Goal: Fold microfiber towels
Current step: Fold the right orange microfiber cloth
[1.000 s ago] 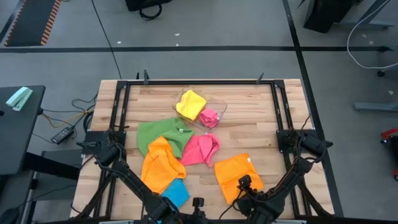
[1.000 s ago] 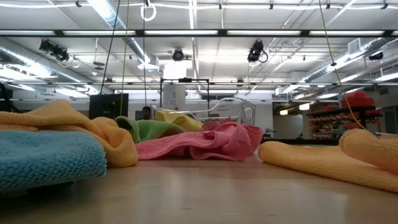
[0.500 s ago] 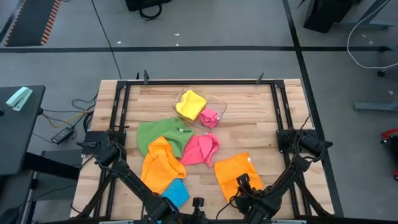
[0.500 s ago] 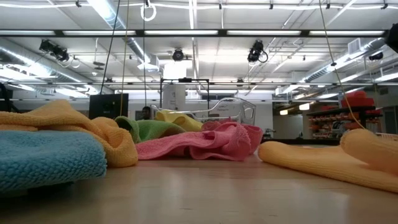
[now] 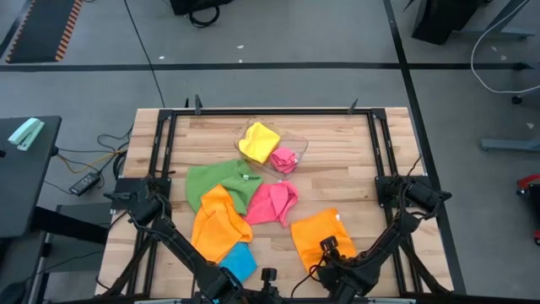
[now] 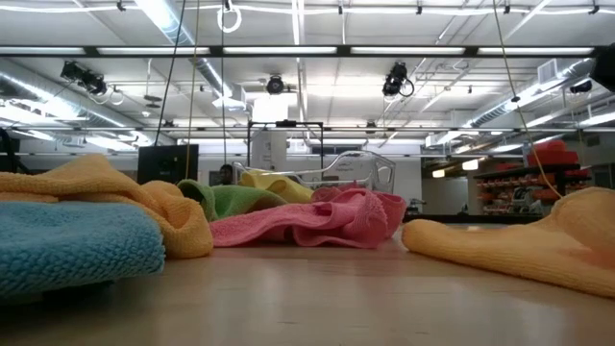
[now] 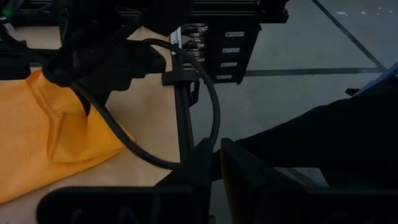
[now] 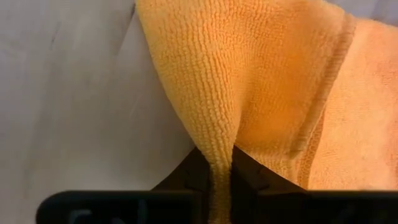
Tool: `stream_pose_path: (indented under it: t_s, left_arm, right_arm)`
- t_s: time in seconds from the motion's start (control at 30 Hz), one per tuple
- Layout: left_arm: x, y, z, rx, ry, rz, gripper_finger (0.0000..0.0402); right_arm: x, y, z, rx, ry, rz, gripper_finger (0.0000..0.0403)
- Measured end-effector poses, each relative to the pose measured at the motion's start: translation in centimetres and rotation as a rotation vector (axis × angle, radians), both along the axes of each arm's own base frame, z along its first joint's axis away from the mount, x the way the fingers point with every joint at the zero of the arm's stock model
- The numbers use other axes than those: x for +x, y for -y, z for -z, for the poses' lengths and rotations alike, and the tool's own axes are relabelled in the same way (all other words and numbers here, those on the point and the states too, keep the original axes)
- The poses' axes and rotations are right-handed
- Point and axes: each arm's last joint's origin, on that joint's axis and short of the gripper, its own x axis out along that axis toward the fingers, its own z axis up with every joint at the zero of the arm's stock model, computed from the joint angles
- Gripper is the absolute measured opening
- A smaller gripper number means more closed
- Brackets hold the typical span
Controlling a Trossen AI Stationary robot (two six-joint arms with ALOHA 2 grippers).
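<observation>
An orange microfiber towel (image 5: 316,230) lies at the table's near right, and my right gripper (image 5: 327,248) is shut on it. Farther left lie a pink towel (image 5: 274,203), a green one (image 5: 213,181), a second orange one (image 5: 219,224) and a blue one (image 5: 240,262). A yellow towel (image 5: 259,141) and a small pink one (image 5: 285,158) sit in the clear tray. My left gripper (image 7: 214,163) waits shut at the near edge, holding nothing. My right gripper pinches a raised fold of the orange towel (image 8: 219,152) between its two fingers, in the towel's near part. The fingers come steeply from above. The fold stands up as a ridge (image 7: 59,121) under them, while the rest of the towel lies on the table.
The clear plastic tray (image 5: 300,145) stands at the far middle. A black frame (image 5: 253,112) runs along the table's far edge and sides. Bare wood (image 5: 354,181) shows at the right, beyond the orange towel.
My right gripper has shut on the orange towel and tipped a little. The towel's near part, a low hump before, is now gathered up into a ridge at the fingers. The rest of the towel stays where it was.
</observation>
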Motion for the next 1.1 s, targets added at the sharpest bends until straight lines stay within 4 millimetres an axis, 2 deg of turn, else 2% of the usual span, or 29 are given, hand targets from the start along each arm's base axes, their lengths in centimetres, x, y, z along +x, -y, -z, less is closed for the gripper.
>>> stream_pose_path:
  t_s: [0.27,0.47,0.67,0.93,1.1]
  left_arm:
    - [0.0,0.0,0.0,0.000,0.000,0.000,0.0035]
    - [0.0,0.0,0.0,-0.001,0.000,0.000,0.0043]
    - [0.0,0.0,0.0,-0.001,0.000,0.000,0.0038]
    - [0.0,0.0,0.0,0.000,0.000,0.000,0.0038]
    - [0.0,0.0,0.0,-0.001,0.000,0.000,0.0043]
  right_arm:
    - [0.2,-1.7,-2.9,0.243,-0.102,0.019,0.0042]
    - [-0.4,-3.1,-4.2,0.376,-0.204,0.019,0.0042]
    - [-0.5,-3.6,-4.8,0.462,-0.293,-0.003,0.0042]
    - [0.0,-3.3,-5.1,0.580,-0.443,0.039,0.0041]
    - [0.5,-3.0,-5.1,0.606,-0.464,0.042,0.0041]
